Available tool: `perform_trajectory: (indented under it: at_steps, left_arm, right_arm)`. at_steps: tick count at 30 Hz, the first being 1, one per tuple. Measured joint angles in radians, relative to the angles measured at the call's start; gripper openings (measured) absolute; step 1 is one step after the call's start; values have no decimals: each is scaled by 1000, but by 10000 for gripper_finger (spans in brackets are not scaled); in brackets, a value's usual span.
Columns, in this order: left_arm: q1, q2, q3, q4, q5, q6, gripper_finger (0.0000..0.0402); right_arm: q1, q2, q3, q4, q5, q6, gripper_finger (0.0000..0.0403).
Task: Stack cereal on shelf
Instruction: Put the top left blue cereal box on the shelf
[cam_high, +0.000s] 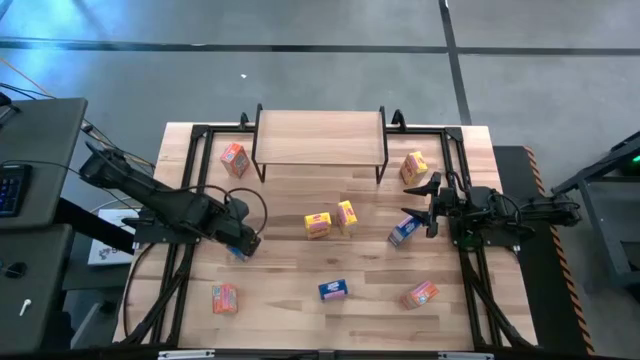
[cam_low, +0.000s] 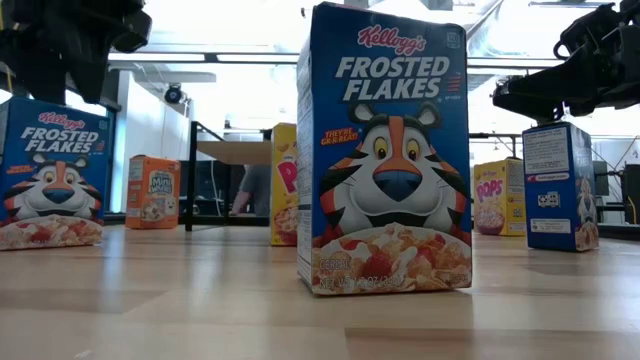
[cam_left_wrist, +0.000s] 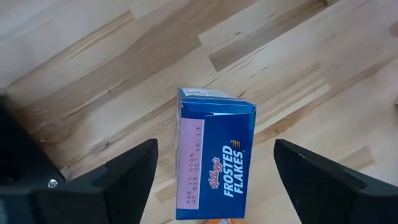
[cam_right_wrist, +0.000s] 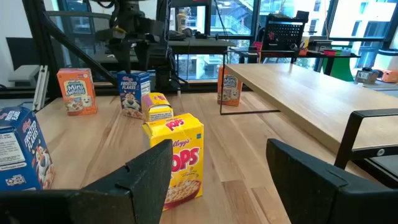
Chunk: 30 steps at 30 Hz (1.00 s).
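Both fingers of the left gripper stood wide apart, gripping nothing, straddling the upright Frosted Flakes box directly below and between them on the desk, nearer this arm than the right gripper.

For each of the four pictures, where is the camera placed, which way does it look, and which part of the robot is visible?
High view: overhead, straight down; both arms, shelf.
Low view: tabletop height, level across; arms enter at the top corners behind a blue Frosted Flakes box.
Left wrist view: above the table, looking down; open left gripper straddles another blue box.
Right wrist view: low, looking across; open right gripper, yellow Pops box.
Shared: the left gripper's box also appears overhead.
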<state>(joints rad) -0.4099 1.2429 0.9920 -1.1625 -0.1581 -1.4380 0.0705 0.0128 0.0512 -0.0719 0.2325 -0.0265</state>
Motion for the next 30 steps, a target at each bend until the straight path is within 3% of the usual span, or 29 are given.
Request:
perform_trajectory:
  at_steps: [15,30]
  left_arm:
    - [4,117,0,-12,21,78,310]
    - [5,125,0,-23,18,96,230]
  right_arm:
    - [0,0,0,0,0,0,252]
    - [0,0,0,0,0,0,252]
